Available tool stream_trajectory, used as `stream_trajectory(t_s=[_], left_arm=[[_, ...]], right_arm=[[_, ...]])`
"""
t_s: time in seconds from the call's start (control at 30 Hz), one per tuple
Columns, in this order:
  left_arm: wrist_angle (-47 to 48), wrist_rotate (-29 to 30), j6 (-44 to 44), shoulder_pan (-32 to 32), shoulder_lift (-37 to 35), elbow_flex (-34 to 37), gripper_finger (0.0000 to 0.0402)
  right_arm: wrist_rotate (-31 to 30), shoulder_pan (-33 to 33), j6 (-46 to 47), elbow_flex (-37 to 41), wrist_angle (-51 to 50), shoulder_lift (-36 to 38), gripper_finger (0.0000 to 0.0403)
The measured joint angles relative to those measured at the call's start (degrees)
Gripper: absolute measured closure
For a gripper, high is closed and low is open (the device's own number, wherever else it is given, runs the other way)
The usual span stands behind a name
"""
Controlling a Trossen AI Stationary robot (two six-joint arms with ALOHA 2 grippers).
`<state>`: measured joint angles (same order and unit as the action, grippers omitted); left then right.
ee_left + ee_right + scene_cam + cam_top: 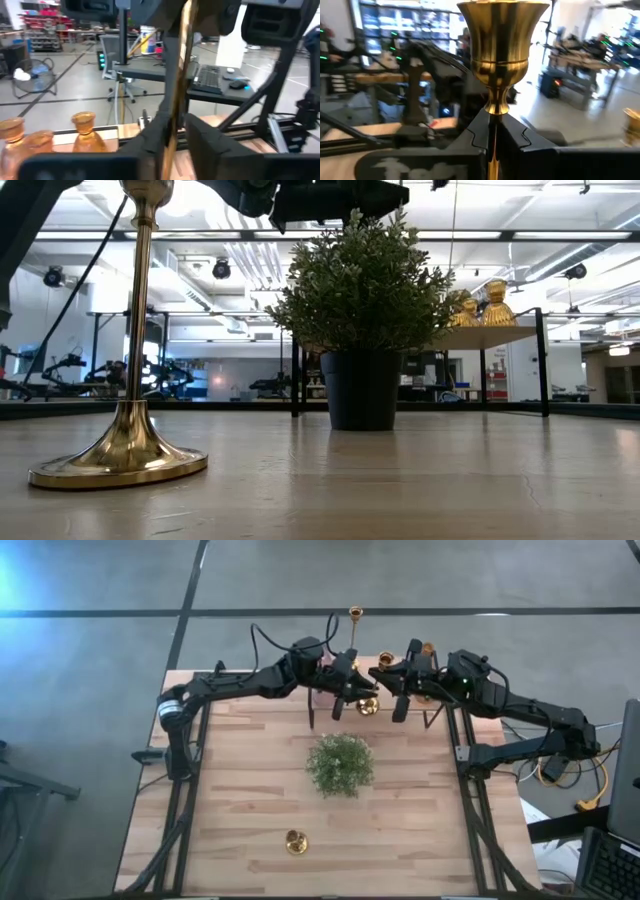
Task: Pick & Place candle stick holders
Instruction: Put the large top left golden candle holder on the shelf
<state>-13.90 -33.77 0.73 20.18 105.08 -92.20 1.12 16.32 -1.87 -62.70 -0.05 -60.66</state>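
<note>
**A:** What do the surface and the room look like?

**B:** A pale wood-plank bench stands on a grey concrete floor; the low view shows a bright workshop behind it with ceiling lights and other benches.

**A:** How many of each thing?

**B:** One bushy green plant in a dark pot stands mid-bench. I count three shiny brass candle stick holders: one alone near the front edge, one standing at the far edge, and one held between the two grippers. The left wrist view also shows three amber glass holders.

**A:** And the arms?

**B:** The left gripper has its fingers opening around a thin brass stem. The right gripper has its fingers clamped on the stem just under a brass cup.
</note>
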Motion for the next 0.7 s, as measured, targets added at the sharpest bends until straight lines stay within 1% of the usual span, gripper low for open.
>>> stream_trajectory(t_s=[0.1, 0.2, 0.3, 0.37, 0.47, 0.6, 0.63, 0.7], left_arm=[[-0.03, 1.36, 0.06, 0.41, -0.15, 0.0, 0.0273], [-0.04, 1.48, 0.05, 1.18, -0.35, 0.0, 0.0216], [0.01, 2.79, 0.45, 2.1, -0.42, 0.0, 0.0167], [0.64, 5.51, 0.25, 2.81, -0.76, 0.02, 0.0144], [2.41, 13.41, 0.96, 3.41, -2.07, 0.04, 0.013], [5.54, 25.66, 6.49, 3.15, -4.75, 0.09, 0.0136], [5.86, 27.79, 7.85, 2.81, -5.28, 0.09, 0.0139], [6.28, 29.49, 8.95, 2.34, -6.81, 0.27, 0.0145]], right_arm=[[-3.59, 0.02, 0.07, -0.61, -2.9, 0.13, 0.0393], [-4.83, 0.07, -0.57, -0.83, -3.21, 0.17, 0.0394], [-9.92, 0.08, -1.96, -0.94, -3.44, 0.17, 0.0394], [-13.96, 0.21, -3.14, -0.8, -3.71, 0.24, 0.0394], [-17.93, 1.36, -4.56, -0.72, -3.67, 0.24, 0.0394], [-18.06, 5.77, -4.74, -0.68, -3.34, 0.23, 0.0394], [-18.01, 7.22, -4.74, -0.59, -2.93, 0.21, 0.0394], [-16.82, 10.26, -4.74, -0.3, -1.23, 0.03, 0.0394]])
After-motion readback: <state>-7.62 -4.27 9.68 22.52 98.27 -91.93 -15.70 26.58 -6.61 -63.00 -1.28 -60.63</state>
